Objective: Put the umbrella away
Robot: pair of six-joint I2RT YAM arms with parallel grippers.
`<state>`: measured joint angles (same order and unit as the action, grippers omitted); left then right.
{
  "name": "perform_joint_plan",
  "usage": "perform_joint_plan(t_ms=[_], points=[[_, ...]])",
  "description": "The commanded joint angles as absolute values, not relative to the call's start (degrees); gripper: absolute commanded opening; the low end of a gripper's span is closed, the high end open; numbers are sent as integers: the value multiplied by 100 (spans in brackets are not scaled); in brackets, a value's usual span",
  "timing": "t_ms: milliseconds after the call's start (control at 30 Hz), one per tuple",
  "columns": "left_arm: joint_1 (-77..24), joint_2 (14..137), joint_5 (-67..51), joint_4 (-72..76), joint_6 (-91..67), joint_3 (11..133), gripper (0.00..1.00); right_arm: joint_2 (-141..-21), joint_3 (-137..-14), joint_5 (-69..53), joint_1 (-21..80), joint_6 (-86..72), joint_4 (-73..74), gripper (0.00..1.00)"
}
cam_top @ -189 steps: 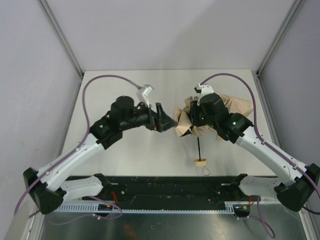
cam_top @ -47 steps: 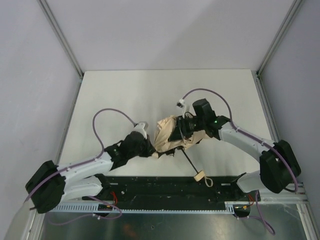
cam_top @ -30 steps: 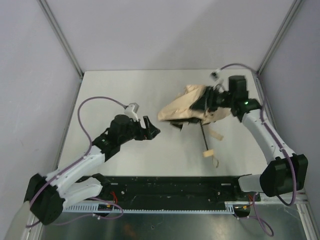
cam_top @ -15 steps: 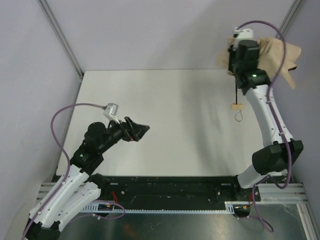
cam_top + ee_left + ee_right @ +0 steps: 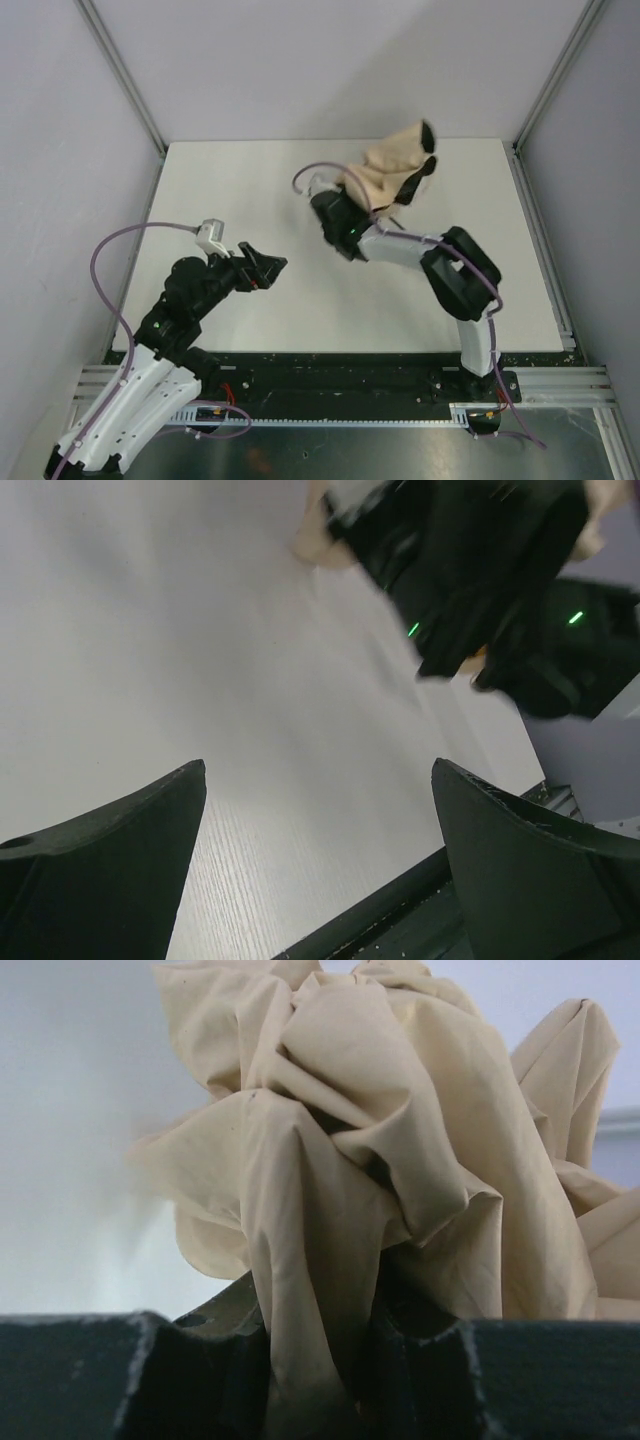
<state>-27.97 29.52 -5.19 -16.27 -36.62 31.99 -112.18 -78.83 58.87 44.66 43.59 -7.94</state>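
- The umbrella [image 5: 395, 160] is a crumpled bundle of pale beige cloth, caught in my right pincer [image 5: 318, 1360] and billowing out beyond my fingertips.
- My right pincer is clamped on a fold of that cloth. The two dark fingers [image 5: 130, 1375] stand a little apart, with the fabric pinched between them.
- I can only faintly make out the umbrella's shaft, and not its handle, and I cannot tell whether the cloth touches the table [image 5: 230, 180].
- My right arm is folded sharply. It rises from its base at the near edge, bends at the elbow, and the forearm reaches back over the far half of the white table.
- My left pincer [image 5: 320, 780] is spread wide and holds nothing, with only bare table between its fingers.
- The umbrella is well apart from my left pincer, ahead of it and to its right.
- My left arm reaches from its near-left base toward the middle of the table, and its pincer points across at my right arm.
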Motion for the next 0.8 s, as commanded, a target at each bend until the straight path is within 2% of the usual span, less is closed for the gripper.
perform_joint_plan(t_ms=[0, 133, 300, 533, 767], points=[[-2742, 2595, -289, -1730, -3784, 3124, 97, -11543, -7884, 6380, 5210, 3782, -412, 0], [-2738, 2358, -263, -1880, -3861, 2964, 96, -11848, -7878, 5560, 5648, 2344, 1295, 0], [-2734, 2024, -276, -2095, -3998, 2730, 95, -11996, -7872, 3554, 5816, 1150, 2707, 0], [-2734, 1773, -331, -2373, -4333, 2620, 93, -12155, -7866, 278, 5715, 883, 3455, 0], [-2727, 2226, -534, -2719, -5471, 2385, 95, -12586, -7891, -1865, 5364, 994, 3821, 0]])
